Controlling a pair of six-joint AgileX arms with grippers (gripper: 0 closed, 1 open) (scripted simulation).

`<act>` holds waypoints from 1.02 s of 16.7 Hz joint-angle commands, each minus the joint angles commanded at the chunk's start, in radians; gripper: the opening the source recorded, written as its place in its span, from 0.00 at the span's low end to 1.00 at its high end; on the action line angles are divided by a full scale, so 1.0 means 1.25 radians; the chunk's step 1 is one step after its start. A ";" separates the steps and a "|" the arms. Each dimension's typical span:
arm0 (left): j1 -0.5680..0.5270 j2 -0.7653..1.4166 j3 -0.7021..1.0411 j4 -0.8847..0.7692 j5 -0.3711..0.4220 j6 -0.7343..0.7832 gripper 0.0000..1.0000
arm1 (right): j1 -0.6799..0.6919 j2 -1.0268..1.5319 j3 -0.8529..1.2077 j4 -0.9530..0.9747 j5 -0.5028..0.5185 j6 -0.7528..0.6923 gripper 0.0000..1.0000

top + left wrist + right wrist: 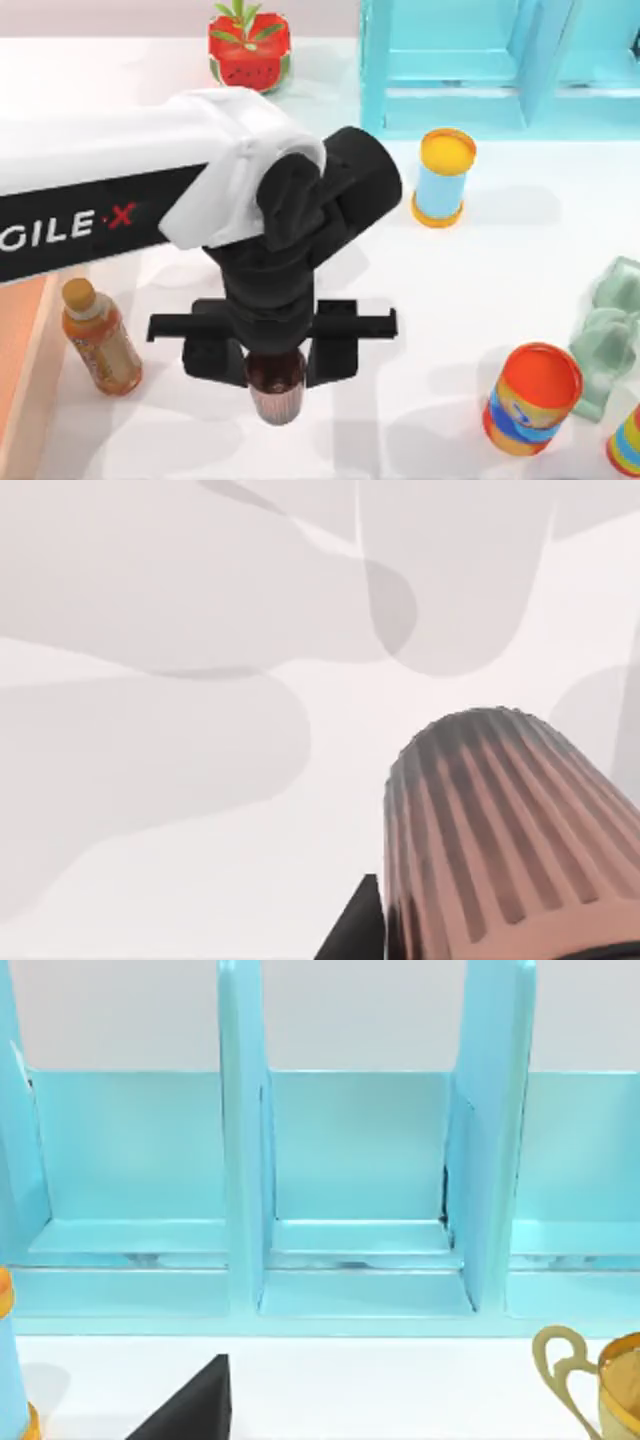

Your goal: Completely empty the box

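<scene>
1. Box (18, 370) sits at the table's left edge; just a sliver of tan wall and orange floor shows, contents not visible.
2. Left gripper (275, 372) is over the white table (480, 280), well right of the box, clamped on a dark brown ribbed bottle (276, 385); ribbed cap is close up in the left wrist view (500, 830).
3. Amber tea bottle (97, 338) stands just beside the box wall, looks already out.
4. Judgement: held bottle still needs setting down; remaining box contents unknown.
5. Right arm faces the turquoise frame (350, 1210); pincer state cannot be told.

Box (18, 370) at the table's left edge, pale tan wooden wall, orange-brown floor, mostly cut off from sight, contents hidden
</scene>
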 joint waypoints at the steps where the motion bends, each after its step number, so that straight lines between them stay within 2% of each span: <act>1: 0.000 0.000 0.000 0.000 0.000 0.000 0.00 | 0.000 0.000 0.000 0.000 0.000 0.000 1.00; 17: 0.001 0.043 -0.098 0.140 0.000 0.002 0.00 | 0.000 0.000 0.000 0.000 0.000 0.000 1.00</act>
